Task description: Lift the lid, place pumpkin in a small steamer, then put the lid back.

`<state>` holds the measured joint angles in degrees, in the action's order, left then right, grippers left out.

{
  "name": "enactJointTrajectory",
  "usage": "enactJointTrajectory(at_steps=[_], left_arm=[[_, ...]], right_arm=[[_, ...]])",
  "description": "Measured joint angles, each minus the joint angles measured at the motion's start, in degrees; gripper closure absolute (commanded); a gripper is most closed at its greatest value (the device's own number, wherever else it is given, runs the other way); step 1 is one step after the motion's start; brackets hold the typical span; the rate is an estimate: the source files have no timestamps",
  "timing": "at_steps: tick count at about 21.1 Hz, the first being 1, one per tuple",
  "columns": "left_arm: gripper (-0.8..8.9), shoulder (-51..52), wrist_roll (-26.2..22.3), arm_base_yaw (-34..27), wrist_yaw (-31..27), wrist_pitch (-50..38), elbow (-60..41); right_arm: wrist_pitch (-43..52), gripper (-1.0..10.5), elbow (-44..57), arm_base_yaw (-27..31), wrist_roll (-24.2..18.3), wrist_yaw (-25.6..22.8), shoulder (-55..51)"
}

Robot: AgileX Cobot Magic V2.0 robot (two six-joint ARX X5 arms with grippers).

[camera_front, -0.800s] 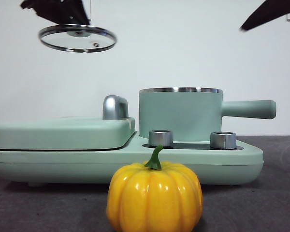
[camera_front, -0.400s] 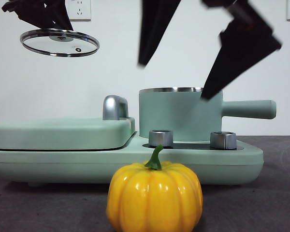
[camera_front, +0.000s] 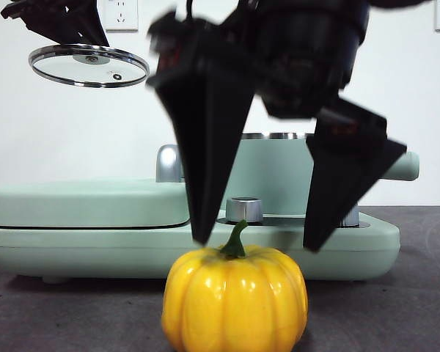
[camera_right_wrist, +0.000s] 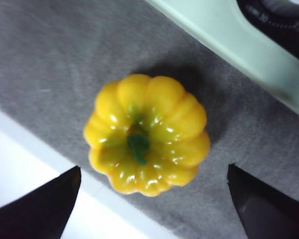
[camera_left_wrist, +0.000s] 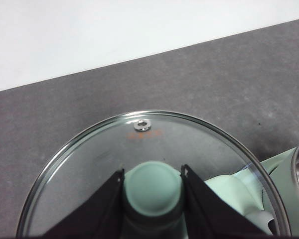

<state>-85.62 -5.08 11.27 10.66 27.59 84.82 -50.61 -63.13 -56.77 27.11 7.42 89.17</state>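
The yellow-orange pumpkin (camera_front: 235,304) with a green stem sits on the dark table at the front centre; it also shows in the right wrist view (camera_right_wrist: 147,133). My right gripper (camera_front: 258,242) is open just above it, one jaw on each side of the stem, not touching. Behind stands the mint-green small steamer (camera_front: 279,176), uncovered, its handle (camera_front: 403,166) pointing right. My left gripper (camera_front: 62,22) is shut on the mint-green knob (camera_left_wrist: 153,186) of the glass lid (camera_front: 88,66) and holds it high at the upper left; the lid also shows in the left wrist view (camera_left_wrist: 199,144).
The wide mint-green appliance base (camera_front: 95,246) carries a flat grill cover (camera_front: 88,202) with a chrome handle (camera_front: 169,163) on the left and silver knobs (camera_front: 243,209) in front of the steamer.
My right gripper has come down from the top to just above the pumpkin, jaws open. The left gripper with the lid moved left and has held still since.
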Motion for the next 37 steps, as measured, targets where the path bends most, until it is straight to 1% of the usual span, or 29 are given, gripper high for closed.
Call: enactJointTrajectory(at_steps=[8, 12, 19, 20, 22, 23, 24, 28, 30, 32, 34, 37], left_arm=[[7.9, 0.0, 0.0, 0.0, 0.02, 0.07, 0.0], [7.9, 0.0, 0.2, 0.0, 0.02, 0.04, 0.0], [7.9, 0.0, 0.7, 0.0, 0.02, 0.07, 0.0], [7.9, 0.0, 0.81, 0.0, 0.02, 0.07, 0.0], [7.9, 0.0, 0.9, 0.0, 0.02, 0.07, 0.0], [7.9, 0.0, 1.09, 0.0, 0.02, 0.07, 0.0], [7.9, 0.0, 1.27, 0.0, 0.02, 0.07, 0.0], [7.9, 0.0, 1.49, 0.0, 0.02, 0.07, 0.0], [7.9, 0.0, 1.51, 0.0, 0.02, 0.07, 0.0], [7.9, 0.0, 1.51, 0.0, 0.02, 0.07, 0.0], [7.9, 0.0, 1.51, 0.0, 0.02, 0.09, 0.0], [7.9, 0.0, 1.51, 0.0, 0.02, 0.11, 0.0]], right_arm=[[4.24, 4.9, -0.04, -1.16, 0.35, -0.39, 1.64], [4.94, 4.9, -0.04, -1.2, 0.39, -2.82, 2.12], [6.14, 5.0, -0.2, -1.29, 0.68, -2.8, 6.51], [6.14, 5.3, -0.28, -1.29, 0.81, -2.84, 6.75], [6.1, 6.4, -0.46, -1.29, 0.83, -2.82, 6.91], [6.1, 6.7, -0.46, -1.29, 0.83, -2.8, 6.91], [6.08, 6.9, -0.46, -1.29, 0.85, -2.73, 6.91], [5.88, 6.9, -0.59, -1.29, 0.96, -2.58, 6.91], [4.11, 6.9, -1.6, -1.27, 1.38, -1.27, 7.3], [0.48, 6.9, -4.87, -1.22, 1.44, -1.18, 7.52], [-4.0, 6.9, -10.6, -0.85, 1.2, -1.2, 7.52], [-13.09, 6.9, -19.61, 0.52, -0.59, -1.22, 7.52]])
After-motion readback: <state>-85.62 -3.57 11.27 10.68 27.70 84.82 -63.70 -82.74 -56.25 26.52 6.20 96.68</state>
